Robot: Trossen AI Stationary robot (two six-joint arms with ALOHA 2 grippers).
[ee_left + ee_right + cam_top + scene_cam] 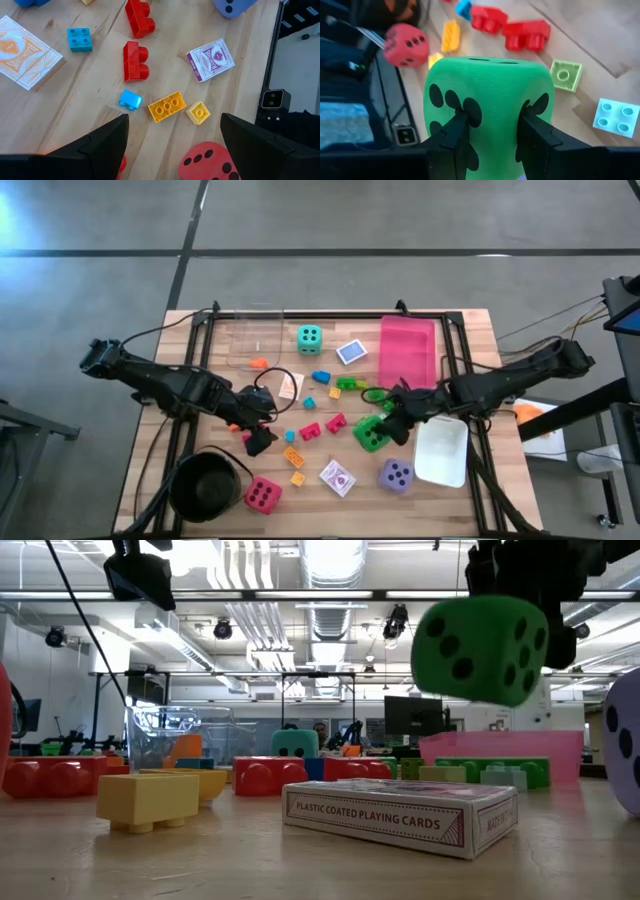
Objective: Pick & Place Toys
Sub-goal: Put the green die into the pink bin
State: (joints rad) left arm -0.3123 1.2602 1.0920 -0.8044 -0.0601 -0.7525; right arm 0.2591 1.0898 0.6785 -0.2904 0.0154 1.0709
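My right gripper (388,423) is shut on the green die (487,90), which the low view (480,648) shows lifted above the table. My left gripper (175,145) is open and empty over small blocks, with a yellow brick (166,106) ahead of it and the pink-red die (210,162) beside it. In the high view the left gripper (258,438) is left of centre. The teal die (309,337) rests on the table at the far middle. The purple die (397,474) and the pink-red die (263,494) rest near the front. Several card packs lie flat, one with a purple back (337,476). My right gripper pinches the green die between its two fingers (455,135), one on each of two opposite faces (470,112). The soft faces are dented in at the fingers. The fingers come from above, slanting down. The die hangs clear of the table.
A round black pot (207,485) stands at the near left. A white tray (442,450) lies right of the green die, a pink tray (407,350) at the far right, a clear tray (255,340) at the far left. Small red, yellow and blue blocks (310,430) are scattered mid-table.
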